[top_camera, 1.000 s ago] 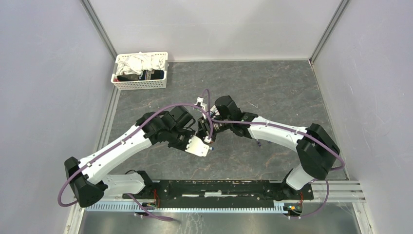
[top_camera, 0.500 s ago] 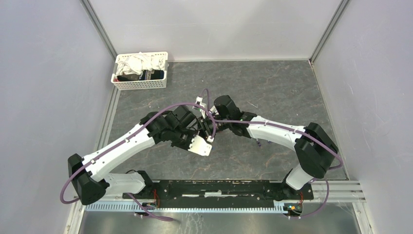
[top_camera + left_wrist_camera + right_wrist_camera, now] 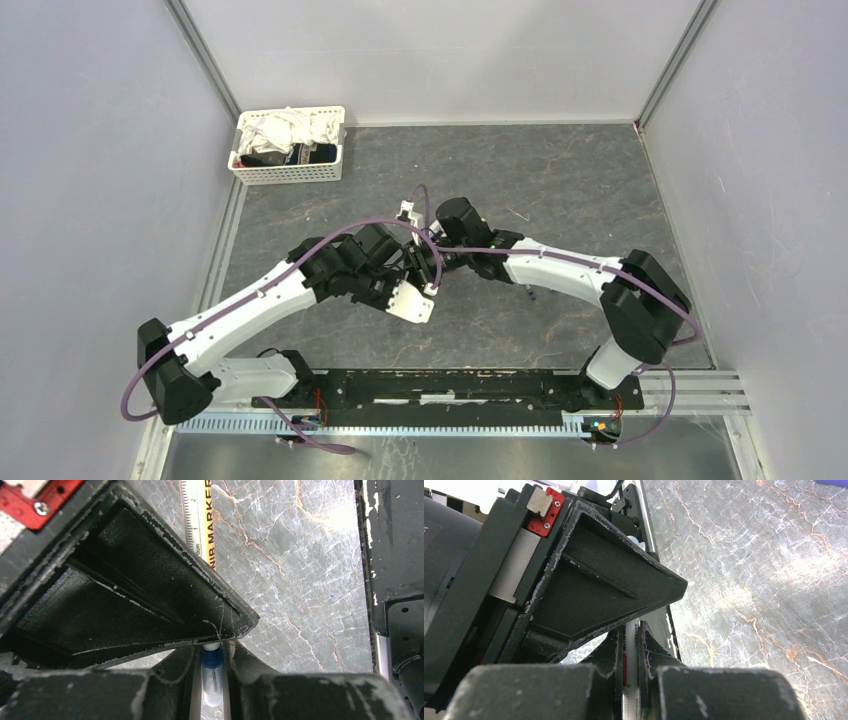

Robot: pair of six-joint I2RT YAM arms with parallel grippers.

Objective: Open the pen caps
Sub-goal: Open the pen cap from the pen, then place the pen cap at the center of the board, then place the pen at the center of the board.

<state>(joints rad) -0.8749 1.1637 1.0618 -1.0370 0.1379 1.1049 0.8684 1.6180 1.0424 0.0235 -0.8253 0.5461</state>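
Well on the arms' side of the basket [image 3: 290,172], above the table [image 3: 560,190], the left claw [image 3: 212,652] is clamped on the blue cap [image 3: 212,661] of a pen [image 3: 199,515]. The right claw [image 3: 629,647] is closed on its barrel [image 3: 630,632], probably so pulling apart uncaps it.

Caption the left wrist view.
Left pincer clamps a slim blue-ended marker pen over the grey marbled table.
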